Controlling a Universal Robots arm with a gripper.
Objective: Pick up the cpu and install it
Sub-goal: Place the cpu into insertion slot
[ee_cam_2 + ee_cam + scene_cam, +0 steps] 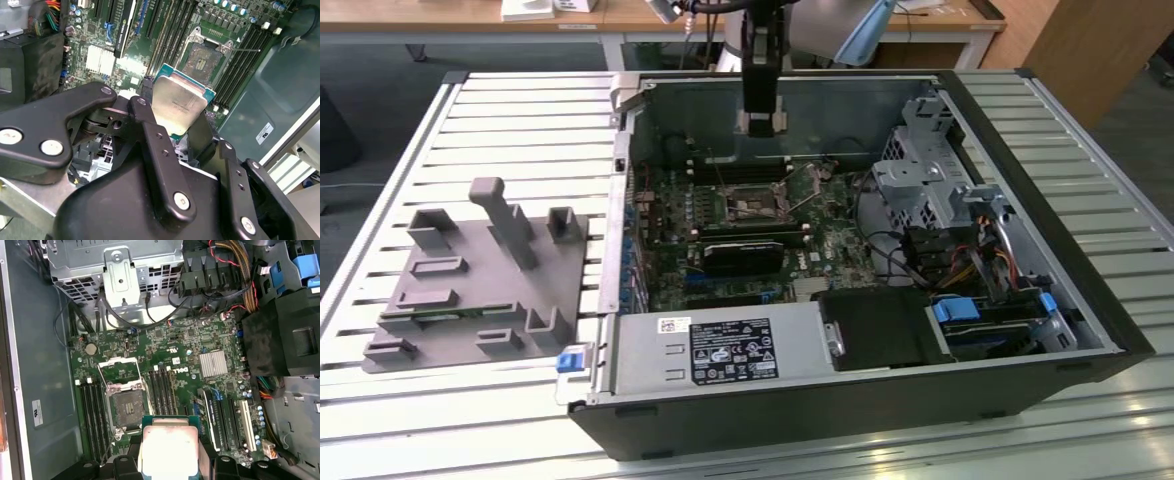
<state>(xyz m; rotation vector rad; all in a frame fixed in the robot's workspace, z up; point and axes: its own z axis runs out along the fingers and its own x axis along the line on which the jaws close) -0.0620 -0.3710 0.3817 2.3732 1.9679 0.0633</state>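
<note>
Pickup stage complete, seating outstanding. Gripper point(175, 125) clamped on cpu point(177, 102) by opposite edges; chip hangs over motherboard point(185, 347), near but apart from socket point(125, 407). Socket bare, metal load plate apparently folded back. Cpu: thin flat square, matte silvery lid, green substrate rim. Fingers point(145, 122): black, rigid, bolted links. Board: green, densely populated. Case point(827, 110): grey sheet metal.
</note>
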